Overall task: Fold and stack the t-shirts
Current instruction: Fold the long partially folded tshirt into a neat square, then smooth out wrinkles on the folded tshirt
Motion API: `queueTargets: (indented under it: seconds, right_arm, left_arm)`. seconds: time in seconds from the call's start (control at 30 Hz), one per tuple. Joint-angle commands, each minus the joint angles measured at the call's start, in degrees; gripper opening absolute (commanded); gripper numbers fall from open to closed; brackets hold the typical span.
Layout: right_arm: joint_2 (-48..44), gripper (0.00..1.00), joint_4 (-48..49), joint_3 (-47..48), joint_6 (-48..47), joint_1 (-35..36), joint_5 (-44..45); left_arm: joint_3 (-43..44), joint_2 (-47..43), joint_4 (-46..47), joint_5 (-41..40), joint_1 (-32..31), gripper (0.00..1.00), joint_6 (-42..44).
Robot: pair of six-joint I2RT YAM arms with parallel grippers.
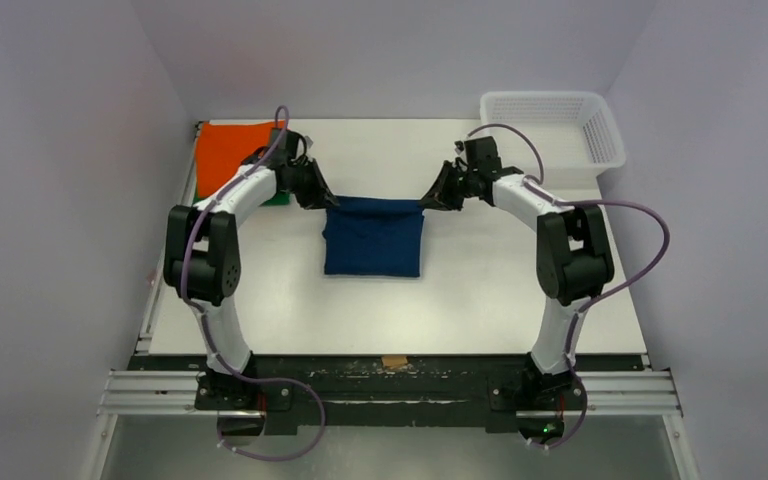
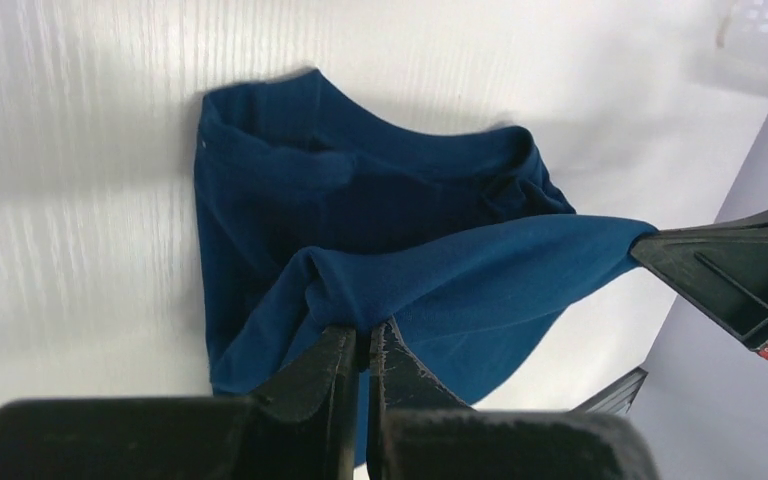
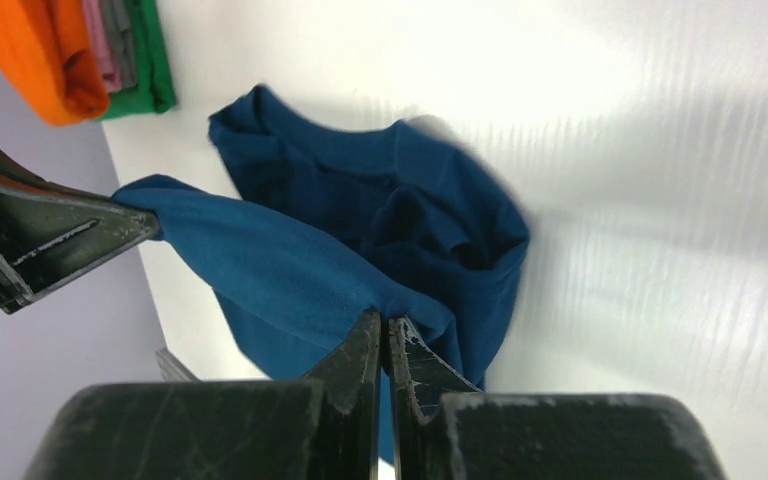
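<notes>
Navy t-shirt (image 1: 372, 240), rumpled, far edge lifted taut

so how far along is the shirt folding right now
Done: a folded orange shirt lies on a green one at the far left. In hand: the left gripper and right gripper each pinch the navy shirt, holding a fold raised over the rest. Left: probably lay that fold down, finish folding and move it onto the orange shirt.

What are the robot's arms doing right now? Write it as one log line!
step: folding | left pincer: shut on navy t-shirt | right pincer: shut on navy t-shirt | edge: lifted between both | folded stack: far left corner
</notes>
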Motion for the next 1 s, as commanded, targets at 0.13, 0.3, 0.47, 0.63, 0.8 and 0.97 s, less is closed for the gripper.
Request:
queueTargets:
  seconds: [0.13, 0.3, 0.47, 0.63, 0.8, 0.97]
  right_arm:
    - [8.98, 0.15, 3.39, 8.92, 0.3, -1.43, 4.93]
    - [13.09, 0.36, -5.54, 19.31, -3.28, -1.49, 12.95]
    - [2.73, 0.38, -5.01, 13.42, -4.72, -1.36, 20.51]
    - [-7.52, 0.4, 1.32, 0.99, -7.27, -1.13, 12.47]
    - [-5.6, 0.41, 9.67, -2.01, -7.4, 1.61, -7.81]
    - [3.32, 0.41, 15.39, 2.66, -3.52, 3.02, -12.47]
  left_arm:
    - [13.31, 11.99, -3.1, -0.11, 1.49, 0.25, 1.9]
    - [20.98, 14.16, -7.89, 0.09, 1.89, 0.71, 2.16]
    - [13.8, 3.89, -5.78, -3.36, 1.21, 1.0, 3.26]
    - [4.01, -1.36, -3.23, -3.81, 0.79, 1.0, 5.96]
    - [4.04, 1.09, -1.9, -1.25, -0.61, 1.0, 7.48]
    - [7.15, 5.46, 7.87, 12.67, -1.23, 1.0, 4.73]
